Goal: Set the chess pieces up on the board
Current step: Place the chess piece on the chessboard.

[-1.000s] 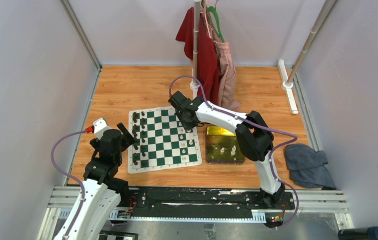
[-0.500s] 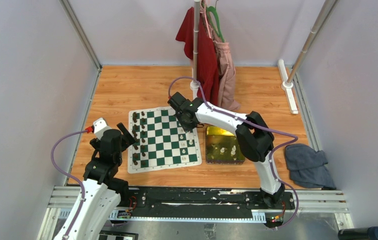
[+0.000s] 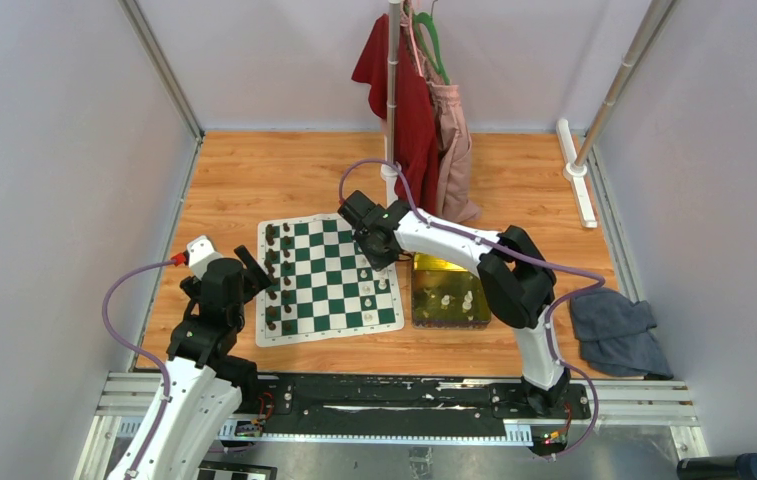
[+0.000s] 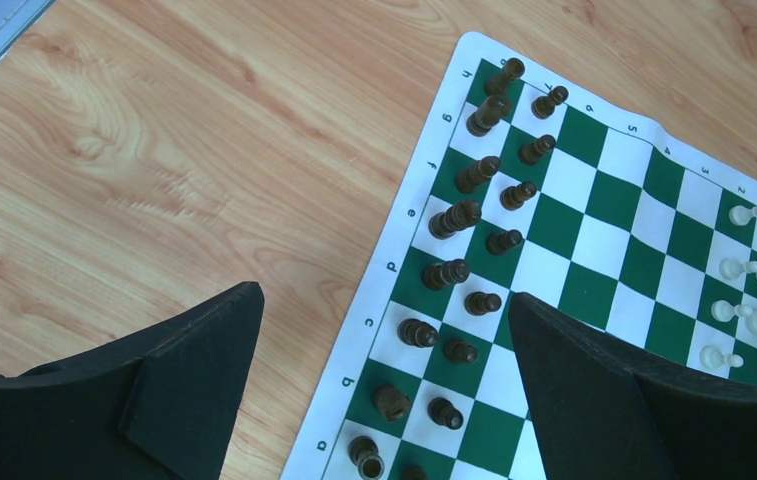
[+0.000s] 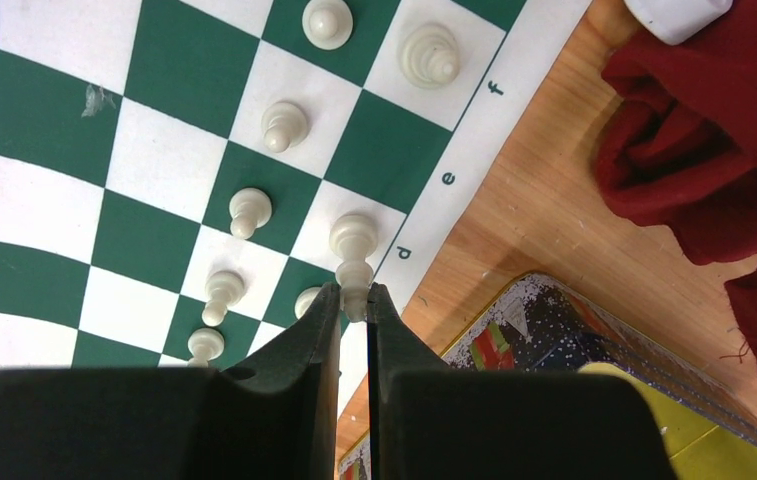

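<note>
Grip: my right gripper (image 5: 354,300) clenches a cream piece (image 5: 354,245) by its head; its long axis runs straight ahead of the jaws, base at the board (image 5: 44,110)'s edge row; left gripper (image 4: 382,305) gapes, well apart.

The right arm's black elbow (image 3: 519,285) swung outward and nearer, covering less of the yellow-green rectangular tray (image 3: 444,298); the right gripper (image 5: 354,300), pinching a tall cream-white plastic chessman (image 5: 353,240), edged slightly nearer over the green-and-white chess mat (image 3: 329,275).

Letters a–h on board (image 4: 594,262) border
</note>
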`<state>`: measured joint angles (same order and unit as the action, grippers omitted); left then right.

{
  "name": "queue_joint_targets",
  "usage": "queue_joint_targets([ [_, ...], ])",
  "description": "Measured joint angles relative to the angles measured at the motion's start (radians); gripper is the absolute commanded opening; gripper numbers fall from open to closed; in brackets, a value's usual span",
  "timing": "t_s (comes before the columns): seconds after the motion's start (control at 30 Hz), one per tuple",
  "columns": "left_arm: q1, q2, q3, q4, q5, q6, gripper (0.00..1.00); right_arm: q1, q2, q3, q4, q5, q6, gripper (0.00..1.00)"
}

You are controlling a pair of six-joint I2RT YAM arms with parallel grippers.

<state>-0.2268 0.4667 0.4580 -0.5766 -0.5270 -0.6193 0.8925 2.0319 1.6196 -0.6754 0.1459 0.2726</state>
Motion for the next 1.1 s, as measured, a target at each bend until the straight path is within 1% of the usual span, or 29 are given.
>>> queue_joint_targets([
  [0.27,0.0,0.0,0.0,0.0,0.0,0.0,1.0,0.005,-0.006,-0.004,-0.007,0.0,0.0,0.05],
  [0.4,0.0,0.0,0.0,0.0,0.0,0.0,1.0,0.005,-0.006,-0.004,-0.009,0.0,0.0,0.08],
  [0.5,0.0,0.0,0.0,0.0,0.0,0.0,1.0,0.005,-0.006,-0.004,-0.011,-0.001,-0.001,0.15],
  [0.63,0.0,0.0,0.0,0.0,0.0,0.0,1.0,0.005,-0.006,-0.004,-0.013,-0.005,0.0,0.33],
  [0.77,0.0,0.0,0.0,0.0,0.0,0.0,1.0,0.005,-0.006,-0.004,-0.014,-0.008,-0.005,0.41],
  [1.1,0.0,0.0,0.0,0.0,0.0,0.0,1.0,0.006,-0.006,-0.004,-0.013,-0.007,-0.008,0.41],
])
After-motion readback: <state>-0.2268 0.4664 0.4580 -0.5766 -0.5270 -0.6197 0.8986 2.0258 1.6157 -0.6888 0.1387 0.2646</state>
